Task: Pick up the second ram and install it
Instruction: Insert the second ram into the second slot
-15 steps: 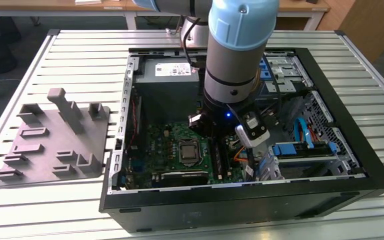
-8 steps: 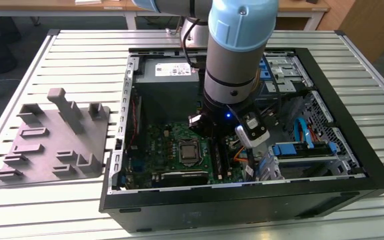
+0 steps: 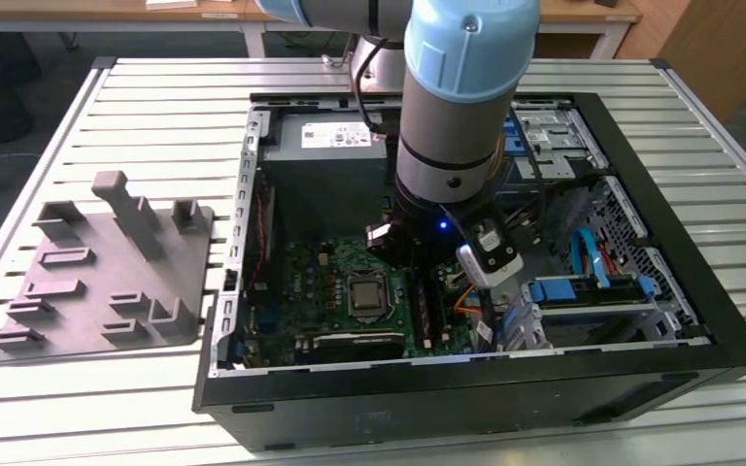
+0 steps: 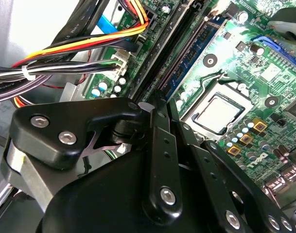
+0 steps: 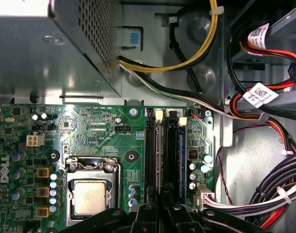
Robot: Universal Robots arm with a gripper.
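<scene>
My gripper (image 3: 406, 260) reaches down into the open computer case (image 3: 347, 388), over the memory slots of the green motherboard (image 5: 89, 131). In the first wrist view the second ram (image 5: 160, 155) shows edge-on as a thin grey strip. It runs along the black slots straight into the narrow gap between my black fingers (image 5: 147, 211). The gripper (image 5: 162, 203) looks shut on it. In the second wrist view the fingers (image 4: 155, 126) meet closely above the same slots. Another stick with a blue-green board (image 5: 183, 160) (image 4: 194, 56) stands in a neighbouring slot.
The processor socket (image 5: 92, 196) lies beside the slots. The grey power supply box (image 5: 41, 48) and bundles of coloured cables (image 5: 264, 107) crowd the case around them. A drive cage (image 3: 593, 291) sits at the exterior view's right. The grey moulded fixture tray (image 3: 114, 272) rests on the slatted table outside the case.
</scene>
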